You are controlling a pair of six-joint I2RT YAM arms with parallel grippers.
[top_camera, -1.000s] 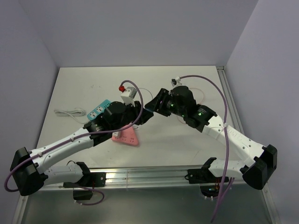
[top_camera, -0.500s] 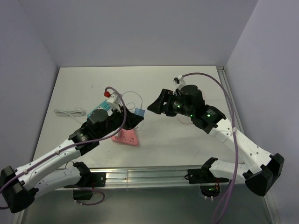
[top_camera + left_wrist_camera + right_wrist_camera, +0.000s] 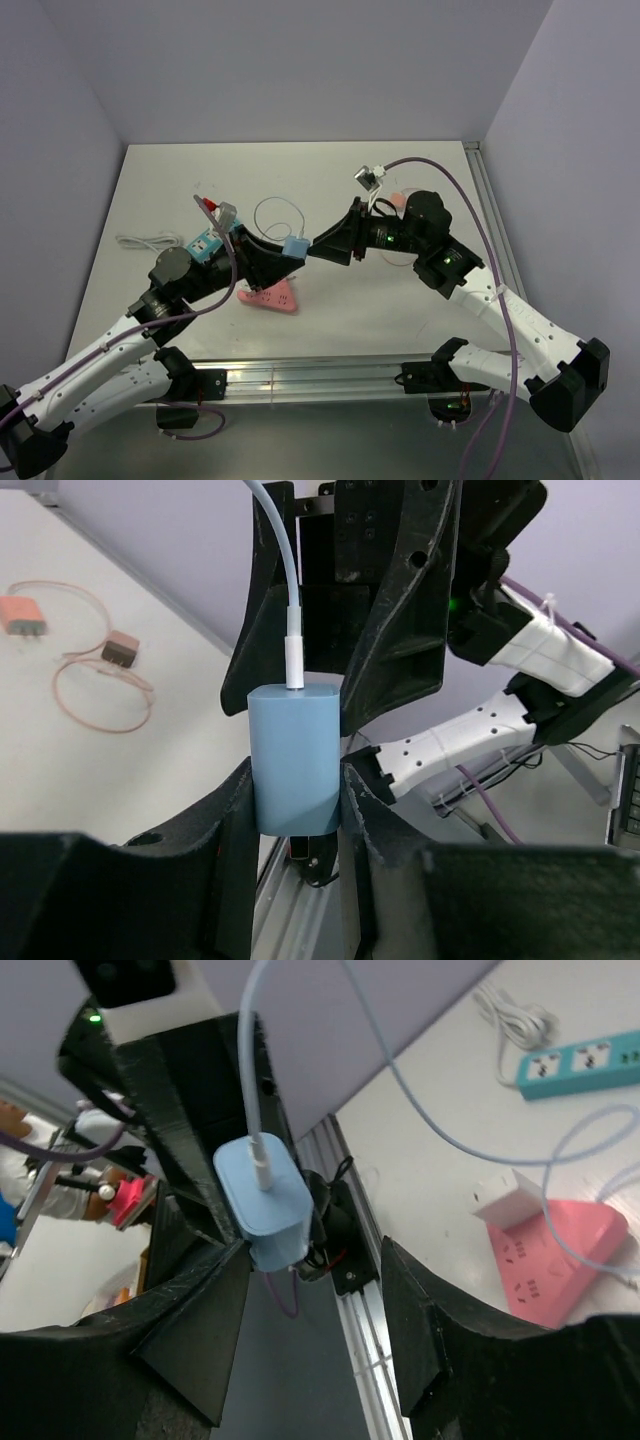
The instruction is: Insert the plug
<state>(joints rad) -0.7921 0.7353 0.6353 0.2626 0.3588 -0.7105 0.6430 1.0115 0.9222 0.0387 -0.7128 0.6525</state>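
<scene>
While the teal power strip (image 3: 203,243) lies on the table at far left, we see the left gripper (image 3: 283,252) clamped on the blue plug (image 3: 296,247). It holds the plug high off the table, cable end up, likely for a regrip. Below sits the pink power strip (image 3: 268,296), which we judge the probable socket. The right gripper (image 3: 322,245) faces the plug, jaws apart, not gripping.
</scene>
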